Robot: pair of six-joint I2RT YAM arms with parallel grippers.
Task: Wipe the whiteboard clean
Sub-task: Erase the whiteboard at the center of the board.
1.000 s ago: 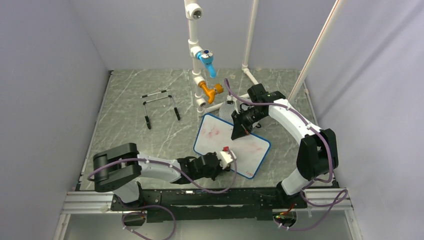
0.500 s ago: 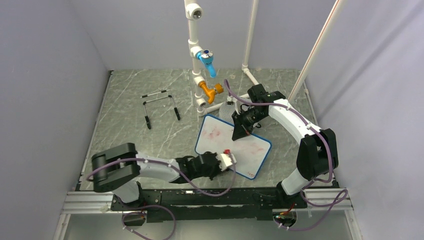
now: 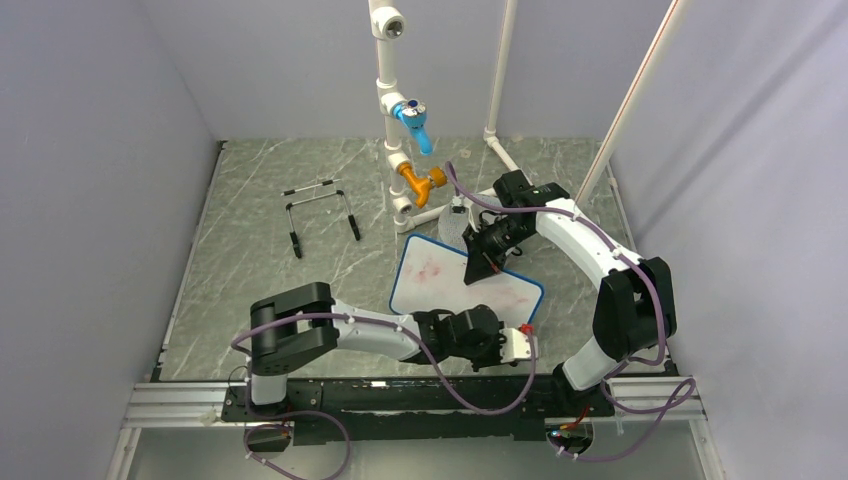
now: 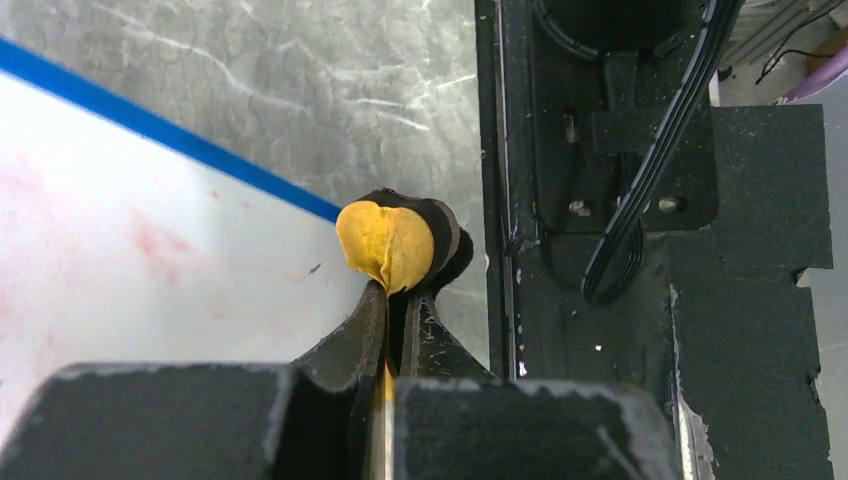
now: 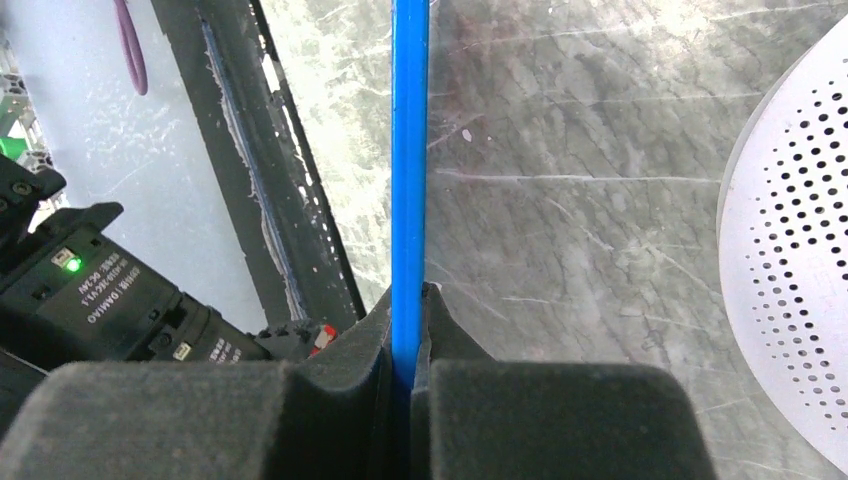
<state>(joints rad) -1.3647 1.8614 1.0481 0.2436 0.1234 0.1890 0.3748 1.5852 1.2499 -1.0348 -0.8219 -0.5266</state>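
The whiteboard [image 3: 440,280], white with a thin blue frame, is held tilted over the marble table with faint pink smears [image 4: 150,240] on it. My right gripper [image 3: 478,268] is shut on the blue frame [image 5: 410,150] at the board's far edge, the frame running straight up between its fingers [image 5: 372,330]. My left gripper [image 3: 518,345] reaches across to the board's near right corner. It is shut on a small yellow pad with a black backing [image 4: 392,245], which sits at the board's edge beside the blue frame [image 4: 200,145].
A round grey perforated disc [image 5: 790,250] lies just beyond the board. White pipework with a blue valve [image 3: 412,115] and an orange valve [image 3: 422,183] stands at the back. A wire stand [image 3: 322,210] sits far left. The black base rail [image 4: 600,200] runs close to the left gripper.
My left arm has swept right along the board's near edge, from its middle to the near right corner, still holding the pad. The right gripper stayed clamped on the frame.
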